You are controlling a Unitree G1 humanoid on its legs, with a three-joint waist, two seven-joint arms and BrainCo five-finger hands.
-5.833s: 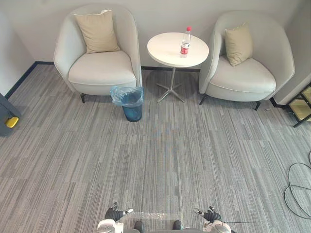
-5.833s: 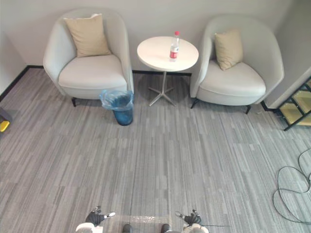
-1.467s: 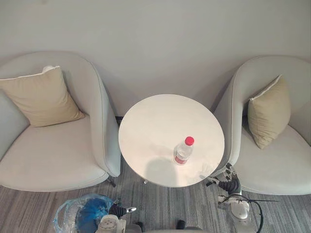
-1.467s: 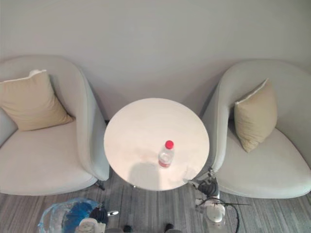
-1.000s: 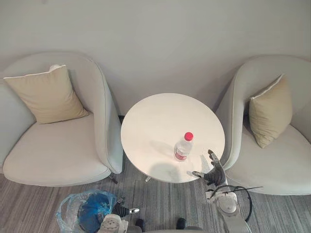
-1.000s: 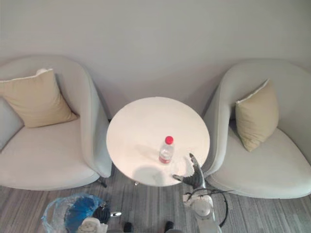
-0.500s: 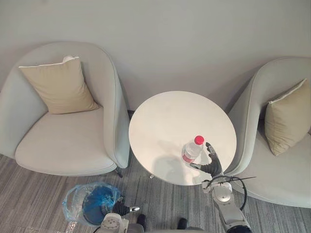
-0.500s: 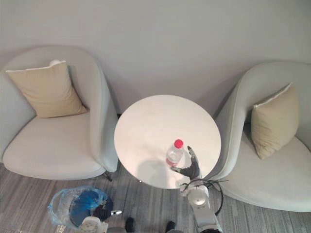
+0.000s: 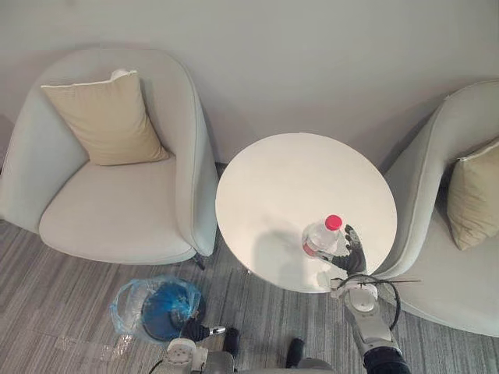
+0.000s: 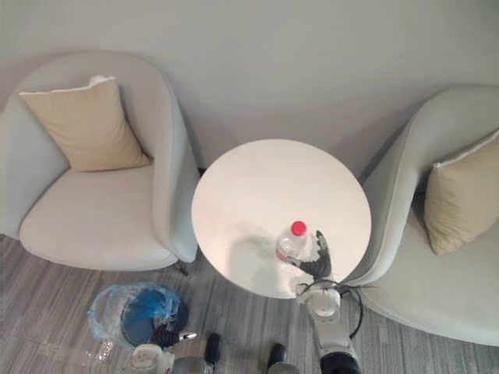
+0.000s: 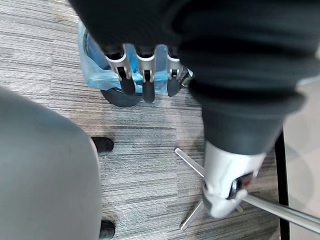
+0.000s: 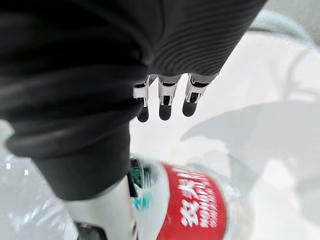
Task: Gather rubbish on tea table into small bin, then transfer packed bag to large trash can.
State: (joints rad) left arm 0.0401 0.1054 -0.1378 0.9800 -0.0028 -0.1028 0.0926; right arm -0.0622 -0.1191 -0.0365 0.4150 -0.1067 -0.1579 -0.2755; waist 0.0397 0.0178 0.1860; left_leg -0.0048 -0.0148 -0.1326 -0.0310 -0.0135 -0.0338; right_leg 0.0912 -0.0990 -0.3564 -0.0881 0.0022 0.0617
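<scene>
Plastic bottle (image 9: 320,238), red cap and label: upright on the near right part of the round white tabletop (image 9: 288,175). Right hand (image 9: 351,255): just right of the bottle, fingers straight and spread, not curled round it. Left hand (image 9: 192,332): low down, fingers straight and relaxed, just right of the blue-bagged small bin (image 9: 155,310) on the carpet (image 9: 62,273), near-left of the tabletop.

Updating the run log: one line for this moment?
phase: reach | right hand: open, alongside plastic bottle upright on tea table | left hand: open, low by small bin | grasp: not yet
</scene>
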